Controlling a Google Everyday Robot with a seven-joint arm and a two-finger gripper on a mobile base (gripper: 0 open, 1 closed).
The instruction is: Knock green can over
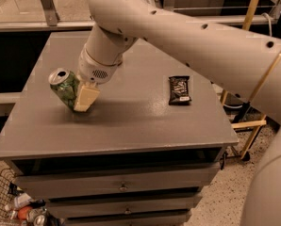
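Grey drawer cabinet (131, 121): near its left edge the green can (64, 87) is seen tilted, silver top leaning left, label unreadable. The gripper (79, 104) is pressed against the can's right side; clamped or apart cannot be told. Toward the cabinet's right edge a black snack wrapper (179, 89) is noted, print illegible.

Part of green can (63, 84) behind gripper (83, 100)

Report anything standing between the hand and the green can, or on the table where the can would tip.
Nothing visible does. The hand is right against the green can, which leans with its top toward the table's left edge in the picture. No object shows on the table on that side; the dark snack bar lies far right.
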